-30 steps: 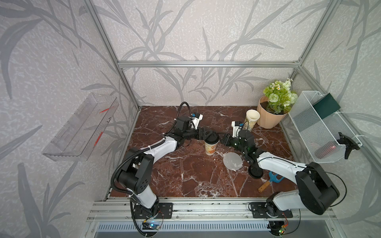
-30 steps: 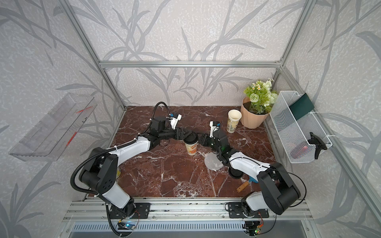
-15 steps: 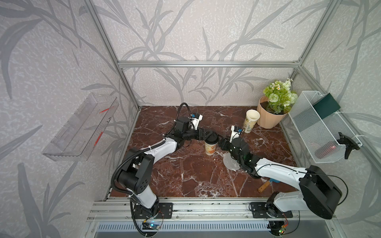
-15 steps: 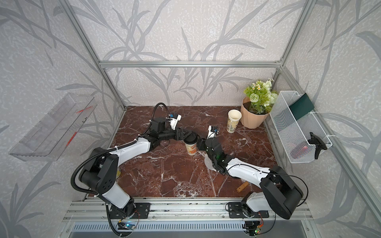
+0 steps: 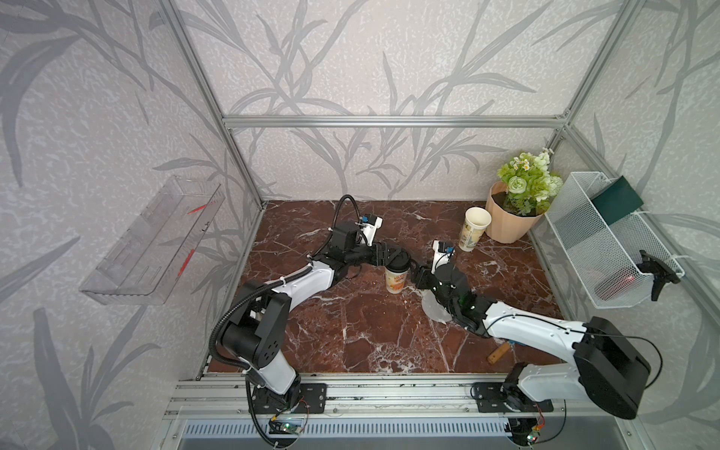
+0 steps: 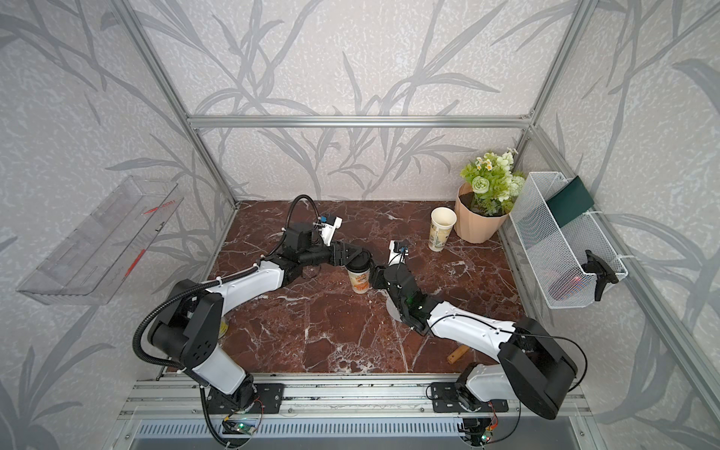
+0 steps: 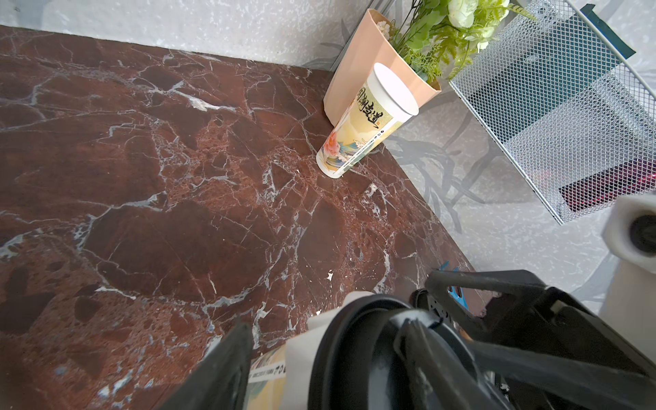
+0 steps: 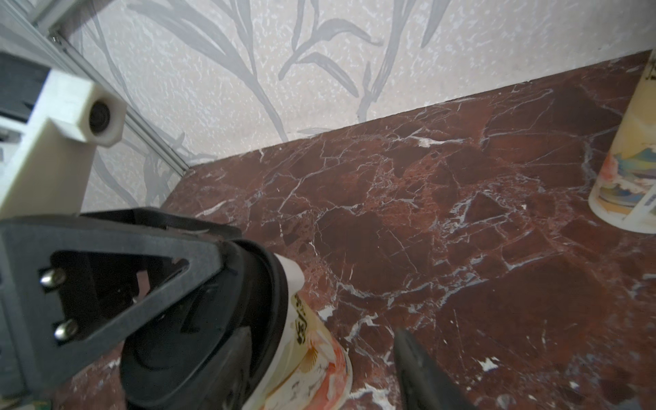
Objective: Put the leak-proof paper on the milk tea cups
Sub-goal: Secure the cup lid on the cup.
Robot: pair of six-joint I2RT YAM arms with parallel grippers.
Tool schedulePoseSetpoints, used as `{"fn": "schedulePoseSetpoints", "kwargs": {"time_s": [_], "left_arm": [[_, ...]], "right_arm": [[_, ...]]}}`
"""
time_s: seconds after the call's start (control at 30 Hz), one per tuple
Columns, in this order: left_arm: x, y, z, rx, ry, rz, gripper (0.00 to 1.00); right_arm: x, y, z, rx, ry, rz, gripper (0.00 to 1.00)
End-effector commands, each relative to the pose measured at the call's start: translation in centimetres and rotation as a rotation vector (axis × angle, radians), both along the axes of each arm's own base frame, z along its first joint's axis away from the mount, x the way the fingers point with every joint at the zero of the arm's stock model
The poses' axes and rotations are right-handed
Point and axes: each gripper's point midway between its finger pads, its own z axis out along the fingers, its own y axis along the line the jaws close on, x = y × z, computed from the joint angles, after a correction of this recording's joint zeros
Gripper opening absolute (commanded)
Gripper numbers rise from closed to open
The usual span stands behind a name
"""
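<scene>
- A small stick (image 5: 498, 352) lies near the front edge of the table (image 5: 350, 331), on the right arm's side.
- One loose disc (image 5: 430, 309) lies flat on the marble. It is partly hidden under the right arm's wrist, near the middle of the table.
- Just past it, the right gripper (image 5: 417, 277) is held at about lid height beside the near cup (image 5: 395, 280). Its jaws are open: in the wrist view one finger (image 8: 419, 369) stands clear of the cup's base, with marble showing between them.
- The near cup stands upright at mid-table with a black lid (image 7: 358, 319) on its mouth. A whitish paper (image 7: 300, 358) sticks out from under the lid's rim.
- The left gripper (image 5: 394, 257) reaches in from the other side and rests over the lid. Its fingers sit on and beside the lid, but I cannot tell whether they clamp it.
- The far cup (image 5: 473, 232) stands upright towards the back right, well apart from both grippers.
- It is just beside a peach pot (image 5: 506, 228) of flowers.
- A white mesh basket (image 5: 584, 241) hangs on the side wall beyond the pot.
</scene>
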Motion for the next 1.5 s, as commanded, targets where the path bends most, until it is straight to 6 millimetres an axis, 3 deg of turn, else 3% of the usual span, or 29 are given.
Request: {"fn": "schedulePoseSetpoints", "kwargs": {"time_s": [0.0, 0.1, 0.17, 0.4, 0.83, 1.07, 1.33, 1.47], "left_arm": [[-6.0, 4.5, -13.9, 0.323, 0.399, 0.039, 0.68], [-6.0, 4.3, -13.8, 0.320, 0.398, 0.036, 0.68], [-6.0, 4.3, -13.8, 0.321, 0.397, 0.035, 0.68], [-6.0, 4.2, -13.9, 0.316, 0.402, 0.029, 0.67], [-6.0, 4.1, -13.9, 0.312, 0.404, 0.021, 0.66], [-6.2, 4.1, -14.0, 0.313, 0.406, 0.018, 0.65], [-6.2, 4.0, -14.2, 0.306, 0.408, 0.012, 0.65], [-6.3, 4.0, -14.2, 0.306, 0.408, 0.012, 0.65]], "right_arm": [[-2.3, -0.7, -1.9, -0.194, 0.099, 0.107, 0.65], [-2.2, -0.1, 1.9, -0.139, 0.030, 0.148, 0.66], [-2.5, 0.9, 2.9, -0.092, 0.014, 0.197, 0.66], [-3.0, 3.9, 1.8, -0.002, 0.060, 0.307, 0.68], [-1.1, 4.6, 1.9, 0.088, 0.039, 0.260, 0.69], [-0.2, 3.5, -0.9, 0.073, 0.099, 0.187, 0.68], [-2.4, 0.7, -7.7, 0.059, 0.269, 0.093, 0.66], [-3.0, 0.2, -9.7, 0.053, 0.308, 0.078, 0.65]]}}
